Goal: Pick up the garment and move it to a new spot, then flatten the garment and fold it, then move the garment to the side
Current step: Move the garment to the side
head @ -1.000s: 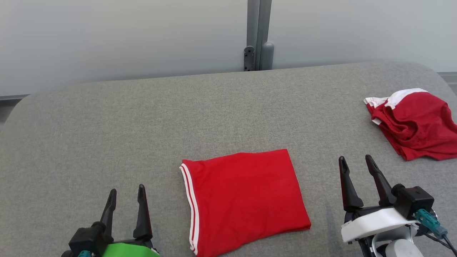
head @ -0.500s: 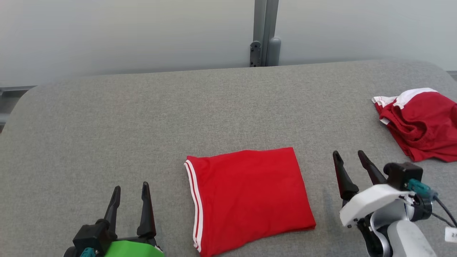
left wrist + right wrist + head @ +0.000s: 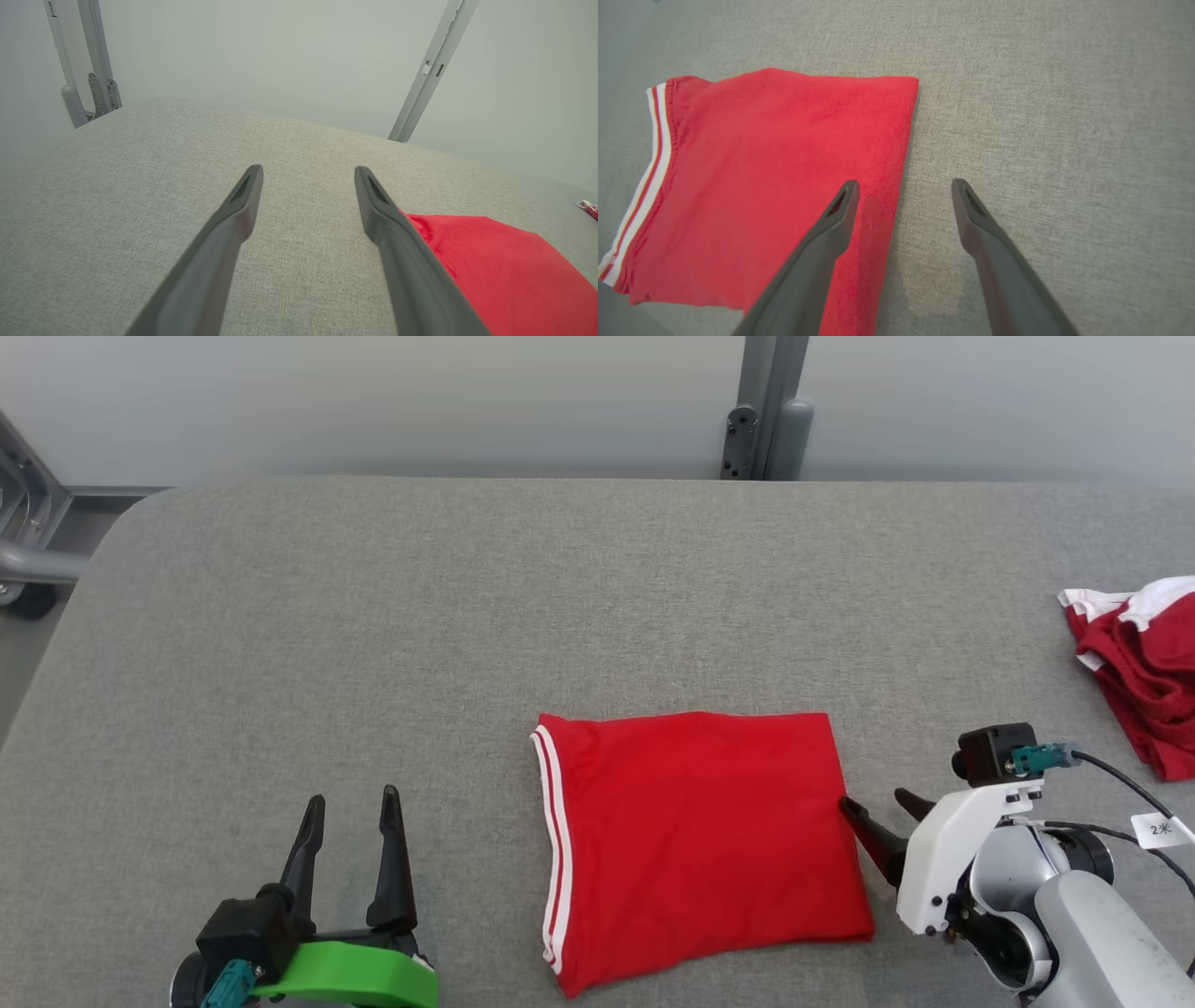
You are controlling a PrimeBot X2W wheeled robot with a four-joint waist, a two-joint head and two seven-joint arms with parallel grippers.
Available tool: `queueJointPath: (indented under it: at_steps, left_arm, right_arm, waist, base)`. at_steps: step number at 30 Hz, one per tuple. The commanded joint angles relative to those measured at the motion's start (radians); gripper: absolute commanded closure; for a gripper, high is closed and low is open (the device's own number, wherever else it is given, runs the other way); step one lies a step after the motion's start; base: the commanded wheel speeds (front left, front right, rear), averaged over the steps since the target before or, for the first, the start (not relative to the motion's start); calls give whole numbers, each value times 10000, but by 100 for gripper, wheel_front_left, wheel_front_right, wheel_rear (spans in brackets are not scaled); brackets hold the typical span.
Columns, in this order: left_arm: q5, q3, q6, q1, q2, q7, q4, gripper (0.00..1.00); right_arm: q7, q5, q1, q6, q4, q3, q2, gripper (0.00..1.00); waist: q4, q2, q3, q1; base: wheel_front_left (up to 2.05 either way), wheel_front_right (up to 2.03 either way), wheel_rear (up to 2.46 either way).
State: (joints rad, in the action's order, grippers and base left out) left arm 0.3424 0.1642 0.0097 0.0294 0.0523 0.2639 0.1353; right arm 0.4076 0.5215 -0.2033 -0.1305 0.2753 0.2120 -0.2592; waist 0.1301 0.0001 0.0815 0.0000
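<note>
The garment (image 3: 700, 840) lies folded into a neat red rectangle on the tabletop (image 3: 420, 616), near the front edge and about the middle, with its white-striped hem on the left. Pick-up, flattening and folding look done, so the step in hand seems to be the last one: moving it to the side.

The right gripper (image 3: 873, 800) is open, empty and low at the garment's right edge. In the right wrist view its fingers straddle that edge, one over red cloth and the other over bare tabletop. Whether the tips touch the cloth I cannot tell. The left gripper (image 3: 354, 795) is open and empty too. It is over bare tabletop to the left of the striped hem and apart from it, with its fingers pointing away from the robot.

The next move, as I judge it, calls for the right gripper to close on every layer at that edge. A pinch on the top layer alone would likely peel the fold open. A low drag or a two-handed lift, with the left gripper taking the hem side, should keep the shape. A second garment (image 3: 1144, 663) sits crumpled at the far right, so the folded one needs a spot clear of it
</note>
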Motion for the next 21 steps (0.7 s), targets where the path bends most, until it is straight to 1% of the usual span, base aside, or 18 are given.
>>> queueJointPath:
  at_steps: [1,6,11,12,13,14,17,21]
  left_arm:
    - [64,-10,9,-160,-1,1,1,0]
    - [43,-20,6,-244,-9,1,23,0]
    - [28,-32,2,-260,-14,1,27,0]
    - [42,-34,9,-259,-15,1,18,0]
    - [47,-38,26,-256,-15,1,8,0]
    - [49,-47,46,-252,-14,1,-3,0]
    - [45,-70,70,-249,-13,0,-10,0]
    - [10,-130,-22,-298,-13,1,29,0]
  right_arm:
    - [44,186,-146,-3,144,98,10,0]
    - [-14,469,-348,-3,697,388,-23,0]
    - [-120,645,-634,-3,1223,687,-64,0]
    - [-128,693,-706,-3,1267,762,-69,49]
    - [-192,718,-761,-3,1304,826,-85,82]
    - [-242,751,-822,-3,1341,885,-116,100]
    - [-507,828,-1037,-3,1394,1009,-209,100]
    - [-831,865,-1273,4,1482,1113,-389,100]
  waist:
    - [327,-1,280,0]
    - [602,-1,457,0]
    - [708,-1,511,0]
    - [707,-1,519,0]
    - [701,-1,522,0]
    - [684,-1,525,0]
    - [556,-1,544,0]
    - [231,-1,554,0]
  base:
    - [0,0,0]
    - [0,0,0]
    - [0,0,0]
    - [0,0,0]
    - [0,0,0]
    - [0,0,0]
    - [0,0,0]
    - [0,0,0]
